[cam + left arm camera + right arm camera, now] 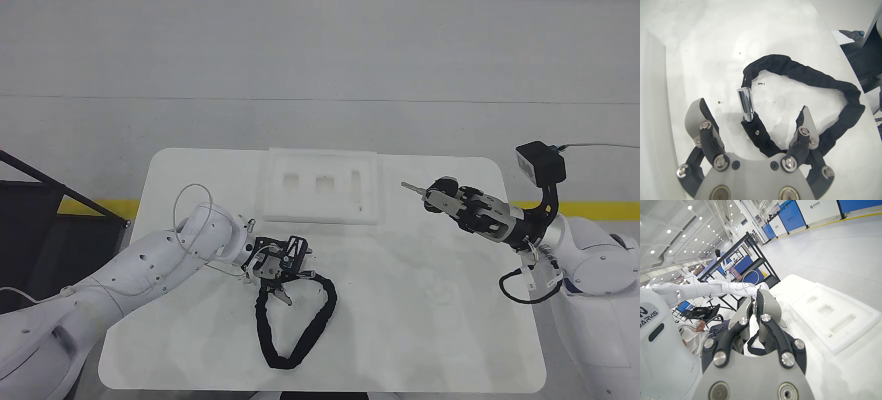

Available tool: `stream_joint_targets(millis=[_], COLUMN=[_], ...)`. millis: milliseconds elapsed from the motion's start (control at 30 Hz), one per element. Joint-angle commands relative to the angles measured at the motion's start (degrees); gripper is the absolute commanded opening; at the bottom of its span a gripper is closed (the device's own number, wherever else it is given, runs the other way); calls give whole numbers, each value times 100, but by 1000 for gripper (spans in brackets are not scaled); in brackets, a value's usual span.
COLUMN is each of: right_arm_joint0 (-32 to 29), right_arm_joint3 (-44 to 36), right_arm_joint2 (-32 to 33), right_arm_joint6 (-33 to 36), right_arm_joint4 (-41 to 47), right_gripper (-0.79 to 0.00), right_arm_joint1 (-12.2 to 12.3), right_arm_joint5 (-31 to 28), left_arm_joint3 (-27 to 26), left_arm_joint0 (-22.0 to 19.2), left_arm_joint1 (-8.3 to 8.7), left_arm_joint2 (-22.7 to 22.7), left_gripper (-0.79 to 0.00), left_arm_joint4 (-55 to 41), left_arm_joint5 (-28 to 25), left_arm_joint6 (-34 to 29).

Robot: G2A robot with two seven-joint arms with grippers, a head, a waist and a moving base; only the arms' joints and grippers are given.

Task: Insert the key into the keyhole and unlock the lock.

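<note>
On the table (450, 330), the lock (745, 102) is straddled by the spread jaws of the left gripper (753, 107) and should be clamped firmly before the key (412, 187), pinched in the right gripper (436, 193) well apart, is aligned squarely with it.

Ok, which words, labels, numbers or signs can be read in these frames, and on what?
Black chain lock, its metal cylinder, white foam tray, table: no print.
Key held by the right hand: too small to tell.
White partition panels in the hall behind, right wrist view: brand logos, left unquoted.
</note>
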Motion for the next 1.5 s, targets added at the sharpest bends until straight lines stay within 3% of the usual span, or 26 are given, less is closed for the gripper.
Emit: stream_joint_targets(millis=[0,433,767,833,933,1000,1333,1467], right_arm_joint0=[0,0,0,0,0,0,0,0], right_arm_joint3=[0,0,0,0,0,0,0,0], right_arm_joint2=[0,0,0,0,0,0,0,0], right_arm_joint6=[0,0,0,0,0,0,0,0], right_arm_joint4=[0,0,0,0,0,0,0,0], right_gripper=[-785,-785,-785,-785,-785,-785,-785,-785], right_arm_joint1=[0,0,0,0,0,0,0,0], right_arm_joint5=[0,0,0,0,0,0,0,0], left_arm_joint3=[-5,-299,-343,-298,-228,-195,-47,-16], left_arm_joint0=[134,926,1206,1227,1249,1252,1308,1346], left_arm_joint1=[22,395,406,383,342,314,184,145], left_arm_joint2=[-77,-603,-859,-900,-967,-1005,-1139,-1191], left_gripper=[0,0,0,-52,-65,-132,-225,-397], left_arm_joint4=[-158,-356,-75,-32,2,30,250,350], left_arm_joint5=[111,582,838,878,936,934,928,952], left_arm_joint6=[66,386,528,521,534,533,450,420])
